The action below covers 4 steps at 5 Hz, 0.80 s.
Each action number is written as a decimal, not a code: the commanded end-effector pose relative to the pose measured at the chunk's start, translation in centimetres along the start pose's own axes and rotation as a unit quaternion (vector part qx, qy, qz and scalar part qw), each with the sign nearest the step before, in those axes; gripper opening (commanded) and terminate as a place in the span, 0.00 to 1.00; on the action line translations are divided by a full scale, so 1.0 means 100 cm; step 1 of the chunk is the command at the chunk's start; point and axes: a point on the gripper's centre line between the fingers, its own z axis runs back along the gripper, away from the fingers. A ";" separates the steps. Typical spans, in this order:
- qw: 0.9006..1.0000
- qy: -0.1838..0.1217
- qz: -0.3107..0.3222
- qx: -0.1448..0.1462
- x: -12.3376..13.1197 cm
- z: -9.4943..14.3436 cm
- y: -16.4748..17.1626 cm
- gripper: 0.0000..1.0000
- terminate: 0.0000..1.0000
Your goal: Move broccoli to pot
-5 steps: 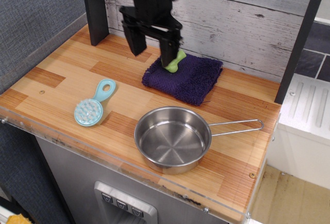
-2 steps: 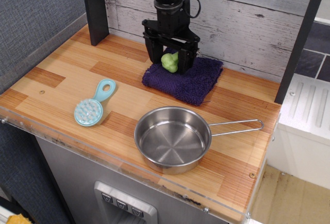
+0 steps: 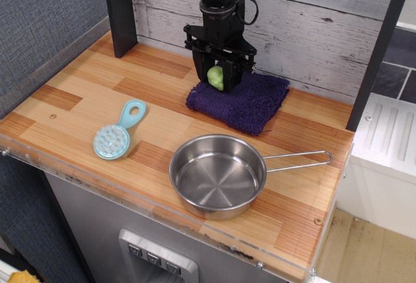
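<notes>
The broccoli (image 3: pixel 215 77) is a small light-green floret at the back left part of a dark purple folded towel (image 3: pixel 244 103). My black gripper (image 3: pixel 218 80) comes straight down from above, and its two fingers are closed on the broccoli's sides. The broccoli sits at or just above the towel surface. The pot (image 3: pixel 218 175), a shallow shiny steel pan, stands empty near the front edge, in front of the towel. Its wire loop handle (image 3: pixel 299 160) points right.
A light-blue round brush (image 3: pixel 119 133) lies on the wooden counter to the left of the pot. A dark post (image 3: pixel 120 13) stands at the back left and another at the right (image 3: pixel 377 49). A grey plank wall runs behind the towel.
My gripper moved right from the towel's left edge and centred over the broccoli. Its fingers narrowed onto the broccoli. The towel shifted slightly to the right.
</notes>
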 end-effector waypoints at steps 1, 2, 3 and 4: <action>0.998 -0.068 0.001 0.008 0.001 0.059 -0.002 0.00 0.00; 0.996 -0.090 -0.011 -0.019 -0.022 0.085 -0.018 0.00 0.00; 0.997 -0.060 -0.038 -0.025 -0.056 0.076 -0.039 0.00 0.00; 0.998 -0.021 -0.062 -0.024 -0.086 0.054 -0.053 0.00 0.00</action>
